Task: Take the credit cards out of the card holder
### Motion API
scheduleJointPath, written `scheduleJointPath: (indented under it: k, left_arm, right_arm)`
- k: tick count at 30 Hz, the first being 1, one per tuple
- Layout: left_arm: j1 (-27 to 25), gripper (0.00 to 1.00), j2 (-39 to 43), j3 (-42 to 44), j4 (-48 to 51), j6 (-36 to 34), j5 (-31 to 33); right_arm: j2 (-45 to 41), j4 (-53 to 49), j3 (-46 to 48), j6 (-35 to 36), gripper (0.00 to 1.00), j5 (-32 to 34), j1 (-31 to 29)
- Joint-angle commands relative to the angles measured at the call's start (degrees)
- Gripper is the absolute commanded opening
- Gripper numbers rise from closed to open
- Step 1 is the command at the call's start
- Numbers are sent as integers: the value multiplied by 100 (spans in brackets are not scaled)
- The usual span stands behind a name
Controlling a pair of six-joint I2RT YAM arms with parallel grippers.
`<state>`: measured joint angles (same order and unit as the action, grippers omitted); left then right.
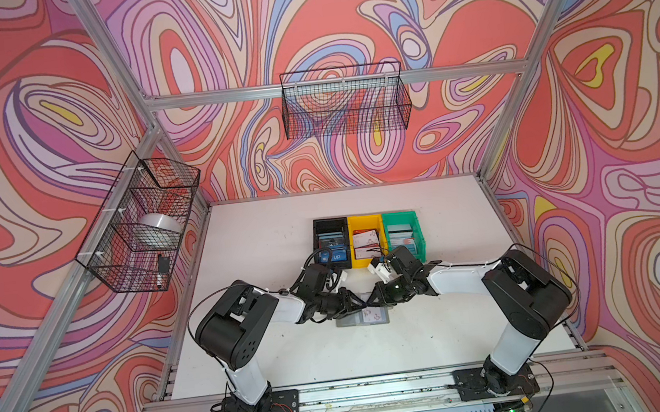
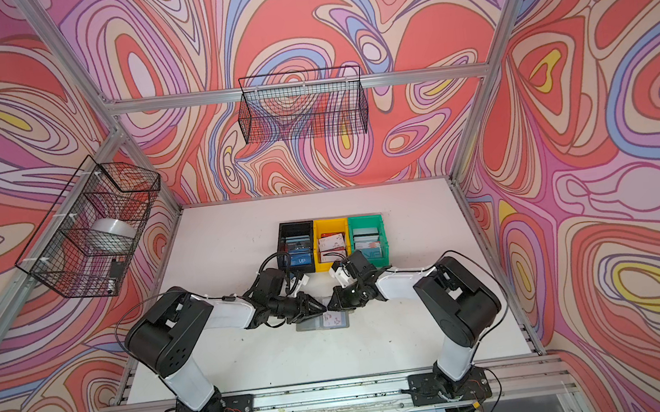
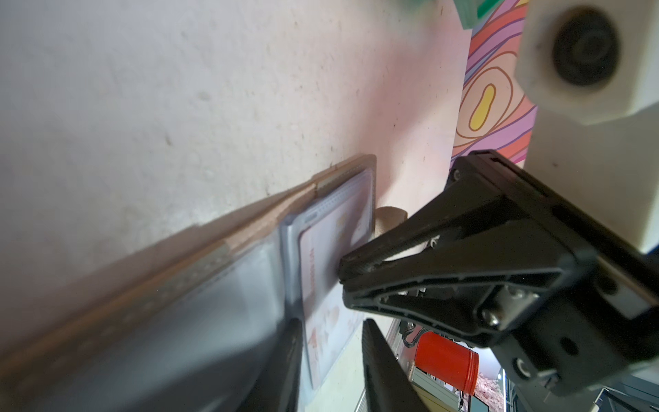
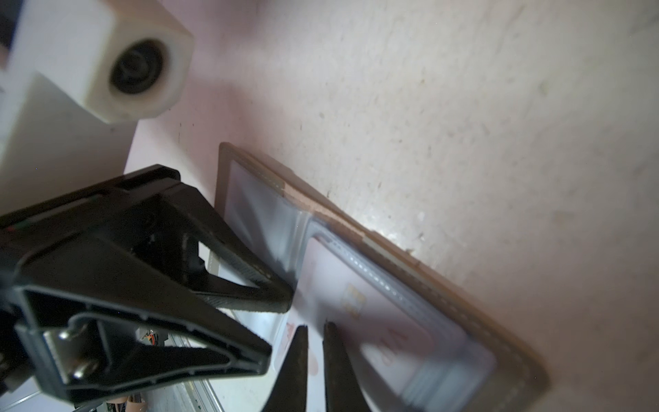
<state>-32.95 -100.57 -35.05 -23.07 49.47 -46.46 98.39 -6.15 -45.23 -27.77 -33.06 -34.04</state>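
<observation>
Surroundings: swirl-patterned walls (image 1: 341, 13) enclosed a white tabletop (image 1: 261, 239).
Card holder: the grey card holder (image 1: 346, 321) lay spread open and flat on the tabletop, between the two arms and well in front of the bins.
Credit card: one white credit card (image 1: 374, 315) with small red marks sat in the clear sleeve on the holder's half nearer the right arm. It lay flat and was at least partly still in the sleeve.
Left gripper: the left gripper (image 4: 276, 330) was low over the holder's middle with its jaws partly apart. Whether they pinched a sleeve could not be told.
Right gripper: the right gripper (image 3: 341, 276) had its jaws nearly closed and its tips were on the credit card. A true pinch on the card could not be confirmed.
Grippers together: both tips met almost nose to nose above the holder.
Bins: a black bin (image 1: 330, 221), a yellow bin (image 1: 364, 219) and a green bin (image 1: 398, 216) stood side by side, touching. The black one held a blue "VIP" card (image 1: 335, 256) and the yellow one held white cards (image 1: 365, 239).
</observation>
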Motion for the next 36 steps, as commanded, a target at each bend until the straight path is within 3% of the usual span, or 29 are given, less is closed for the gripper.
scheduleJointPath:
  k: [1,10,21,32,36]
  left_arm:
    - [-20,33,-121,4,467,-67,230]
    - [-22,32,-504,-57,-77,203,118]
    - [-23,25,-456,-20,282,-11,296]
    - [-25,31,-406,-20,956,-442,704]
    - [-19,32,-506,28,741,-423,683]
  right_arm:
    - [254,-472,241,-11,14,418,4]
    - [253,-483,260,15,14,414,10]
    - [277,-457,259,14,14,388,6]
    - [277,-475,256,9,14,393,11]
    - [285,-482,232,9,14,394,3]
